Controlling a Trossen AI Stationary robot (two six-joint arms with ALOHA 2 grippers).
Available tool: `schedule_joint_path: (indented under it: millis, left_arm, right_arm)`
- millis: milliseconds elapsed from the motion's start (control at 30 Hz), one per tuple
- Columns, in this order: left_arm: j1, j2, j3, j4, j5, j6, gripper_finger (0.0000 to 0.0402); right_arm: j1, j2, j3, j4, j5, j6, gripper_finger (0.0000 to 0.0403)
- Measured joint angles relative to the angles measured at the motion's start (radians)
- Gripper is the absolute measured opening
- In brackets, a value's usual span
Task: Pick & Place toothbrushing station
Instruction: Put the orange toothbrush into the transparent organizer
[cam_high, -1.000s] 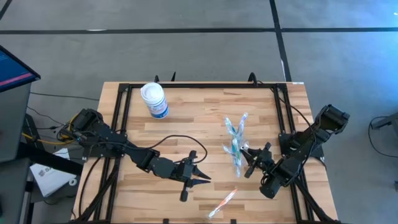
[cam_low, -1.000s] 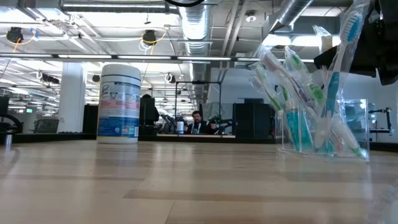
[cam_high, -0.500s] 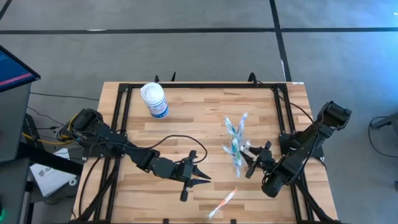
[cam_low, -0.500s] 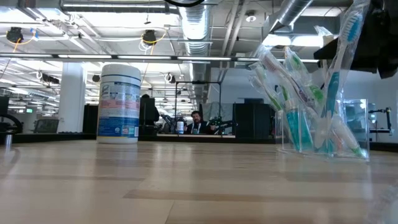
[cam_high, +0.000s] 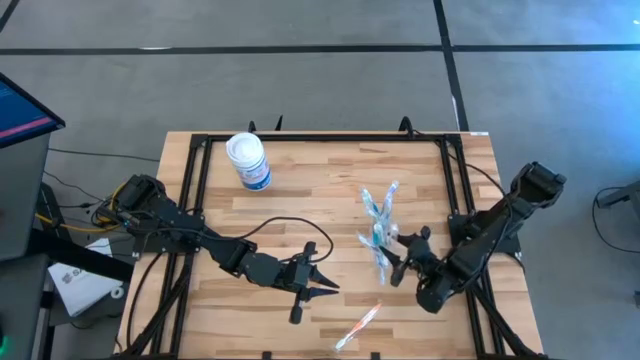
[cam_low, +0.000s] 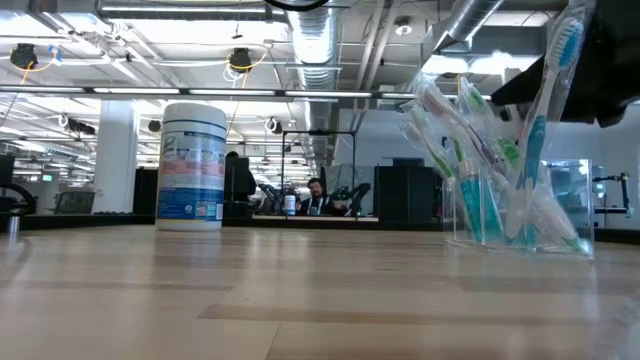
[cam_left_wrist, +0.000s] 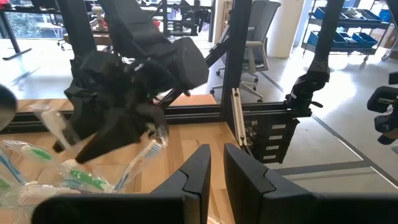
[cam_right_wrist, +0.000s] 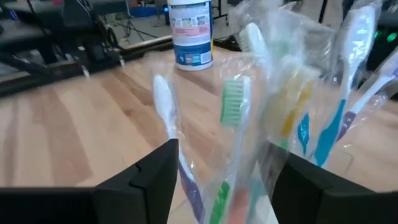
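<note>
A small clear plastic cup (cam_low: 520, 215) packed with wrapped toothbrushes (cam_high: 380, 225) is seen standing upright on the wooden bench (cam_high: 290, 215), toward its right side, with a teal tube (cam_low: 468, 210) inside it. The right gripper (cam_high: 400, 255) is placed just beside the cup, and its fingers (cam_right_wrist: 146, 177) are spread wide on either side of the wrapped brushes, with nothing gripped between them. The left gripper (cam_high: 325, 290) is held high over the bench near its front middle, well apart from the cup, its fingers (cam_left_wrist: 199, 177) drawn narrow around nothing. One more wrapped toothbrush (cam_high: 358, 327) is found lying flat near the front edge. A white canister (cam_high: 248, 160) is set upright at the back left.
</note>
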Motion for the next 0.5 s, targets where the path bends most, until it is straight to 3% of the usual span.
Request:
schedule_joint_path:
  millis: [500]
  left_arm:
    - [0.000, 0.000, 0.000, 0.000, 0.002, 0.000, 0.0039]
  right_arm:
    - [-0.026, -0.013, 0.000, 0.007, 0.007, -0.059, 0.0214]
